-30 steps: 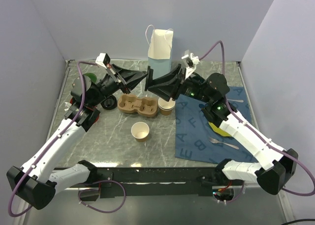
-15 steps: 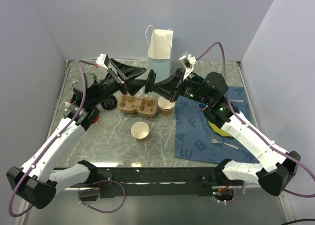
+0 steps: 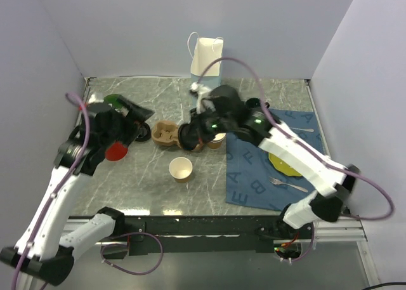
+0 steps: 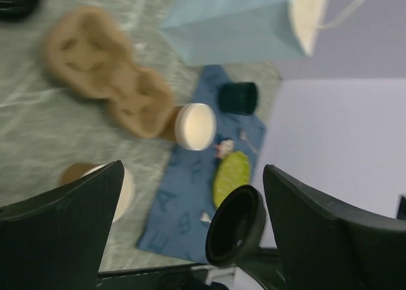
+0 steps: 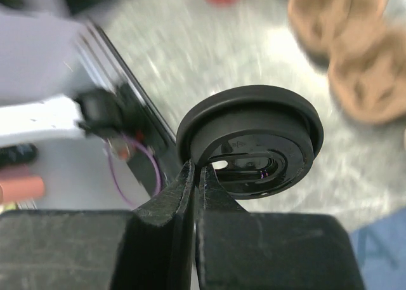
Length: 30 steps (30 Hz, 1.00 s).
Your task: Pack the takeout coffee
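Note:
My right gripper (image 5: pixel 196 171) is shut on the rim of a round black lid (image 5: pixel 250 141) and holds it on edge in the air. In the top view this gripper (image 3: pixel 192 130) and lid (image 3: pixel 185 136) hang over the brown cup carrier (image 3: pixel 168 134). One tan takeout coffee cup (image 3: pixel 181 169) stands open and lidless in front of the carrier. A second cup (image 3: pixel 216 138) stands at the carrier's right end. My left gripper (image 3: pixel 138 118) is open and empty, left of the carrier. In the left wrist view the lid (image 4: pixel 235 226) shows between the spread left fingers (image 4: pixel 63 226).
A white and blue paper bag (image 3: pixel 206 61) stands at the back. A red cup (image 3: pixel 116 151), a green mug (image 3: pixel 114 101) and another black lid (image 3: pixel 141 135) lie by the left arm. The blue mat (image 3: pixel 254 176) on the right carries a yellow plate (image 3: pixel 285 164) and a fork (image 3: pixel 287 186).
The left gripper opened, let go of the lid and drew back to the left. The right gripper shut on the lid and swung it down from near the bag to over the carrier.

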Available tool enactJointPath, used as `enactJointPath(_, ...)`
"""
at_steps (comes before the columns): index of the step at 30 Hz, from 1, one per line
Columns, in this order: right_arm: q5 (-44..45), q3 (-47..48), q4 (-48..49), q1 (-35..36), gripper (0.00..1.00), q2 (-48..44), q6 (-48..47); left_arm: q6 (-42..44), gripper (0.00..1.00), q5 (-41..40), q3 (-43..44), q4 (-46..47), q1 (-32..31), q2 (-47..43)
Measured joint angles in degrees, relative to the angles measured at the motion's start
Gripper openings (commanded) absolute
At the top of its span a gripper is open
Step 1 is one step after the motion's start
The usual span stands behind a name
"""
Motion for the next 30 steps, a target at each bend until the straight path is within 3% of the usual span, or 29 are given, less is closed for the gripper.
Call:
enactJointPath(12,4.94,15.61,-21.88,5.20,0.00,27.04,0.63,-0.50,0.97,-18.05,2.86,-23.80,0.00,-13.97)
enactJointPath(18,6.29,19.21,-26.77,7.06,0.00,29.66,1.16,-0.46,0.97,-21.14,6.16,-26.69,0.00,-15.69)
enactJointPath(30,9.14,27.30,-29.09,9.18,0.00,36.24,3.10,0.00,0.97,-21.49,4.81,-28.96,0.00,-16.41)
